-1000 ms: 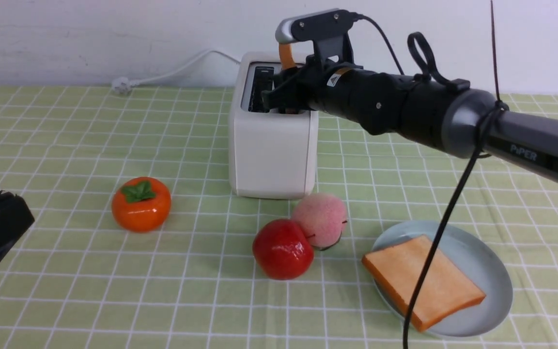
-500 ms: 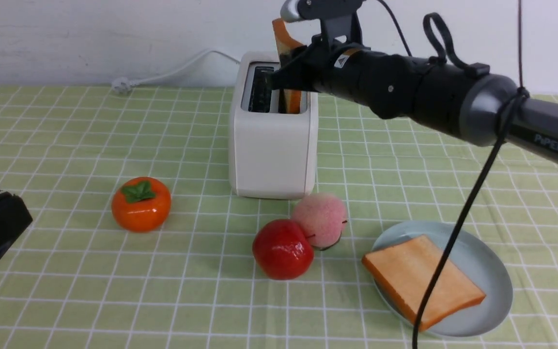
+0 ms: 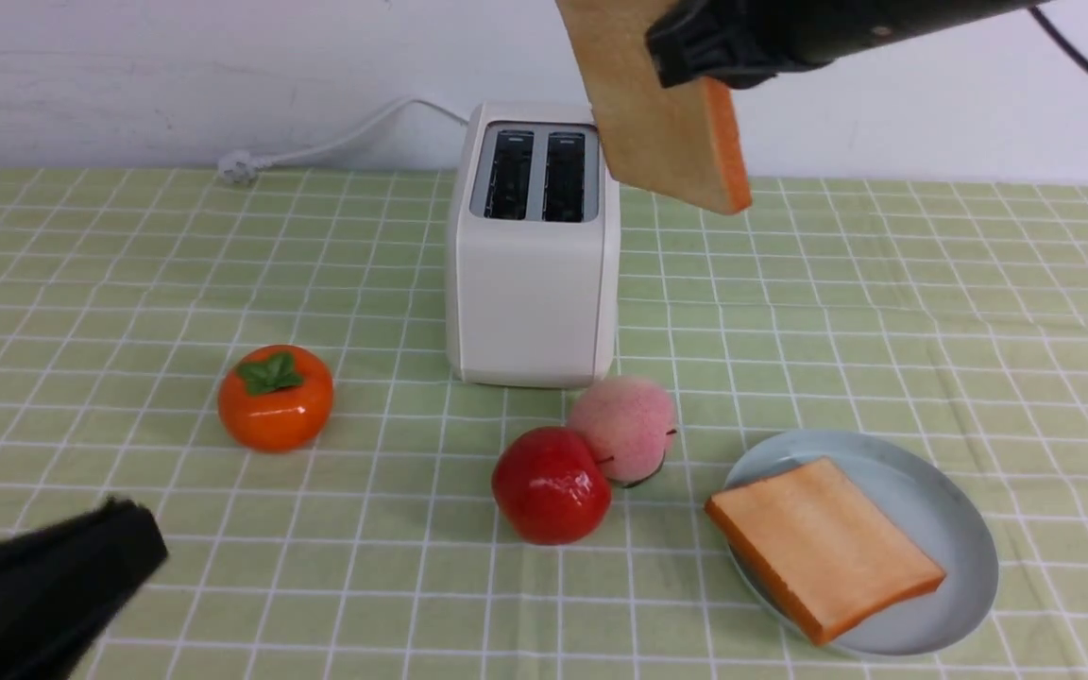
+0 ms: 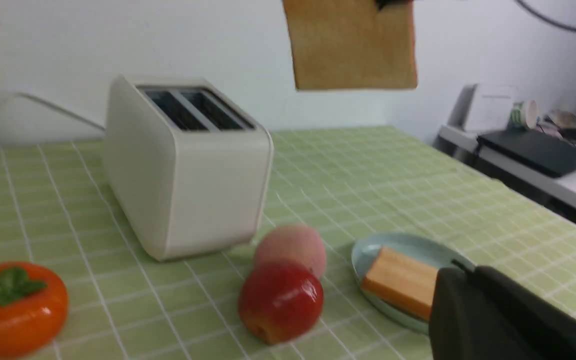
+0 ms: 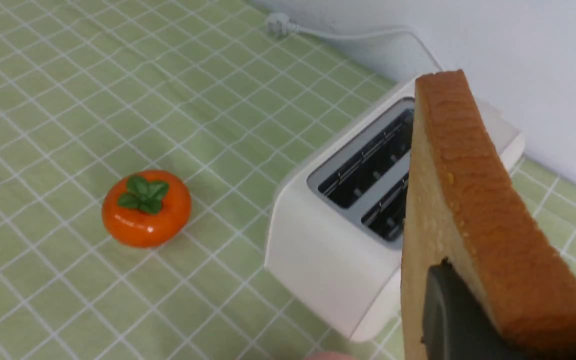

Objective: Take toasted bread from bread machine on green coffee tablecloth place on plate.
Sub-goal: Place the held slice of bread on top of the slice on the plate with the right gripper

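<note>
Right jaws: clamped on side edge of 2nd toast slice (image 3: 662, 113); it hangs on edge, tilted, above & just right of the toaster (image 3: 533, 246). Likely the same grip that drew it straight up from the slot.
Height: well above the desk, prob. to clear the toaster before swinging to the plate (image 3: 974, 529).
Plate: 1st slice (image 3: 823, 548) lies flat on it, near-right on the green check tablecloth (image 3: 128, 236).
Left jaws: pressed together, empty, low at near left.
Vs. half a sec ago: slice was part-way in right slot; now free, both slots empty. Left arm has edged inward.
</note>
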Controlling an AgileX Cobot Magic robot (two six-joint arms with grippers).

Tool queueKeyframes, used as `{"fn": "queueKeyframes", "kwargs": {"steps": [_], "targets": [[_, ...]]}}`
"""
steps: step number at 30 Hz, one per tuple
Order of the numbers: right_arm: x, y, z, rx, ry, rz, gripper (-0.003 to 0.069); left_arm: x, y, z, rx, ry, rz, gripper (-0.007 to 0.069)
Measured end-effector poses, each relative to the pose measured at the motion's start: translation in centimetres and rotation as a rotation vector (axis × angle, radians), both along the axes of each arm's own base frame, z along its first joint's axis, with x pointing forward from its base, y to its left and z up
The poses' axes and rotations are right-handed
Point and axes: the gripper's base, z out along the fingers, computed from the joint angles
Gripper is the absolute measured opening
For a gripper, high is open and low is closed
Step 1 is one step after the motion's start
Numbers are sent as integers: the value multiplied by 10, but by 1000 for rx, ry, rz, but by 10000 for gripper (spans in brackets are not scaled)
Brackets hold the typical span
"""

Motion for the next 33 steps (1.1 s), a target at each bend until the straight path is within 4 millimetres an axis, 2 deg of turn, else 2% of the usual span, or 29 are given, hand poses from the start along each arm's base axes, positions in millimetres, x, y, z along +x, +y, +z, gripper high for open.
{"fn": "queueKeyframes", "kwargs": {"steps": [3, 4, 7, 10, 14, 18, 19, 23, 27, 28, 33], "targets": [[-31, -16, -6, 4, 54, -21, 111, -4, -6, -25, 31, 37, -72, -2], [-33, -17, -10, -3, 68, -23, 111, -4, -7, -26, 33, 38, -77, -2], [-69, -39, -32, -10, 148, -76, 111, -8, -10, -45, 69, 47, -130, -2], [-91, -55, -58, -28, 219, -138, 111, -9, -10, -57, 87, 69, -151, -2], [-114, -73, -82, -26, 280, -243, 109, -10, -10, -64, 101, 83, -154, 1], [-117, -82, -101, -64, 303, -320, 109, -10, -10, -65, 102, 84, -154, 4], [-115, -84, -110, -72, 320, -363, 109, -10, -10, -65, 102, 84, -154, 4], [-108, -85, -125, -85, 364, -428, 109, -10, -10, -65, 102, 84, -154, 5], [-90, -88, -141, -132, 387, -487, 109, -10, -10, -65, 102, 84, -154, 12], [-80, -91, -149, -169, 391, -505, 109, -10, -10, -65, 102, 84, -154, 15], [-68, -89, -160, -200, 384, -501, 109, -10, -10, -65, 102, 84, -154, 19]]}}
